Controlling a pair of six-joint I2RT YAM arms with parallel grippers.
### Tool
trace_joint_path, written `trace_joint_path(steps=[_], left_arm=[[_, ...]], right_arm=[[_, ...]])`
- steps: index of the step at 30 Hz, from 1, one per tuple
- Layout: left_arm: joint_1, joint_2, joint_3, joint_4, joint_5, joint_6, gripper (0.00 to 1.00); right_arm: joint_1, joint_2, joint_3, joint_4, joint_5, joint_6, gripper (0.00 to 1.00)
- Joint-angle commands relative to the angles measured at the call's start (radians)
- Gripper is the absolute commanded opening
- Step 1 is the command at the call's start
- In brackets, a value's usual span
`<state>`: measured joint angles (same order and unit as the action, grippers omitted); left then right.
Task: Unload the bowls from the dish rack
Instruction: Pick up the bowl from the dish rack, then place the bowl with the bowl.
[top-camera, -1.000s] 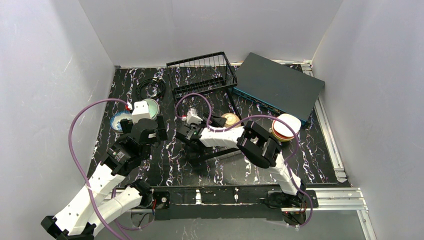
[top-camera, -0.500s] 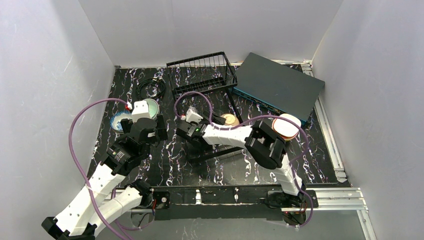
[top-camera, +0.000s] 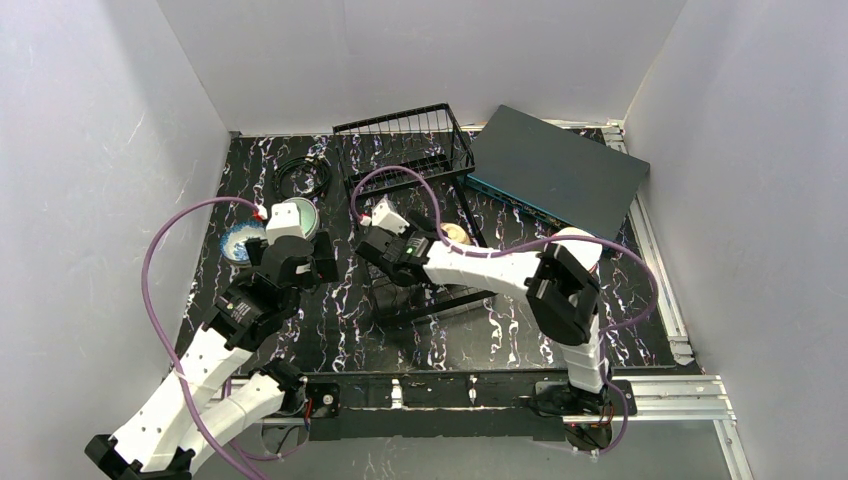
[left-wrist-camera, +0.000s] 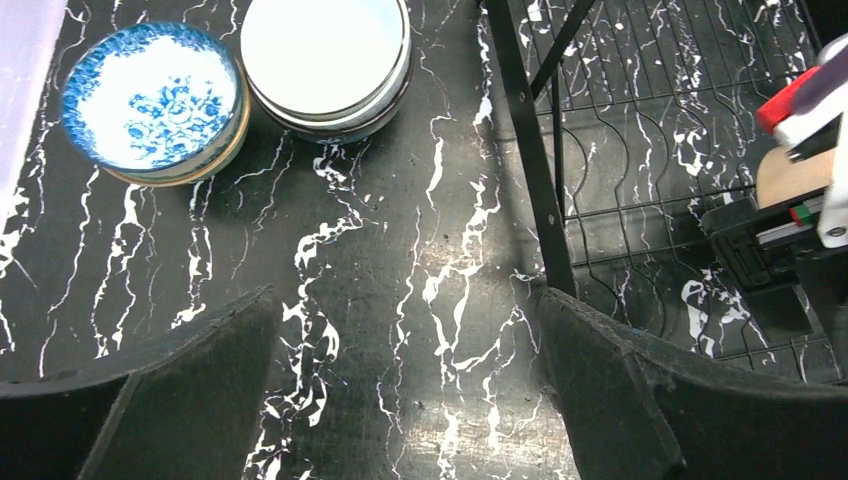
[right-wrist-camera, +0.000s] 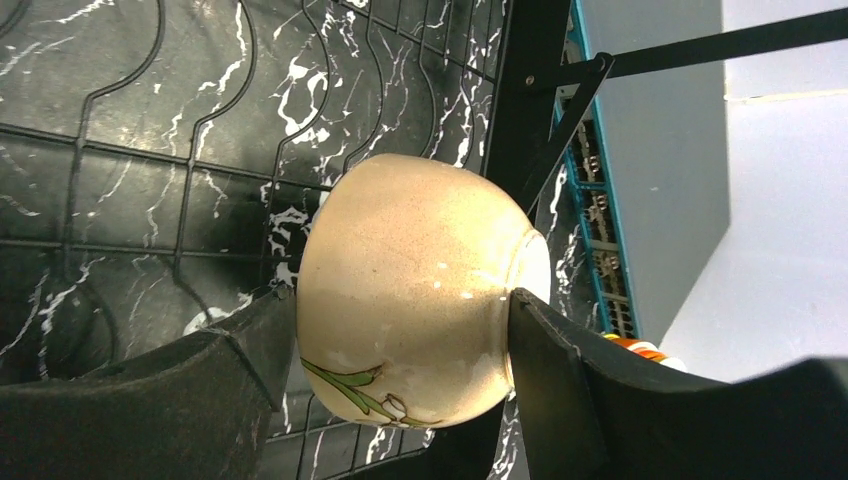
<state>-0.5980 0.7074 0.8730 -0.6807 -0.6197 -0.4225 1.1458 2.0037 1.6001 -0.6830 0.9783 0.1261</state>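
rack (top-camera: 400, 130): 1 beige bowl (right-wrist-camera: 420, 250), clamped by right gripper (right-wrist-camera: 395, 300); table (left-wrist-camera: 400, 200): 3 stacks of bowls seen, blue, white, another white at right; left gripper (left-wrist-camera: 405, 300): wide open, empty

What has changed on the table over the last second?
The right arm swung its elbow rightward and raised and turned its wrist over the dish rack. The right gripper stays closed on the beige bowl, which rose with it. The left gripper, blue-and-white bowl and pale bowl stayed put.
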Motion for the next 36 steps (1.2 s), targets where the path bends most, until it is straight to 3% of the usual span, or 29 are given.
trace_joint_path(steps=[1,7,15,23,29,36], left_arm=[[0.006,-0.015,-0.006,0.024,0.053,-0.009,0.98],[0.006,-0.01,-0.009,0.06,0.154,-0.01,0.98],[0.006,0.0,-0.035,0.132,0.331,-0.06,0.98],[0.006,-0.008,-0.144,0.365,0.516,-0.134,0.98],[0.006,0.099,-0.13,0.444,0.615,-0.174,0.98],[0.006,0.156,-0.181,0.587,0.658,-0.24,0.98]], right_arm=[[-0.015,-0.136,-0.045,0.103,-0.027,-0.016,0.34],[-0.048,-0.24,-0.153,0.228,-0.129,0.007,0.33],[-0.151,-0.448,-0.366,0.481,-0.392,0.131,0.3],[-0.278,-0.611,-0.555,0.649,-0.604,0.232,0.3],[-0.335,-0.695,-0.652,0.761,-0.706,0.317,0.3],[-0.375,-0.79,-0.791,0.93,-0.782,0.459,0.3]])
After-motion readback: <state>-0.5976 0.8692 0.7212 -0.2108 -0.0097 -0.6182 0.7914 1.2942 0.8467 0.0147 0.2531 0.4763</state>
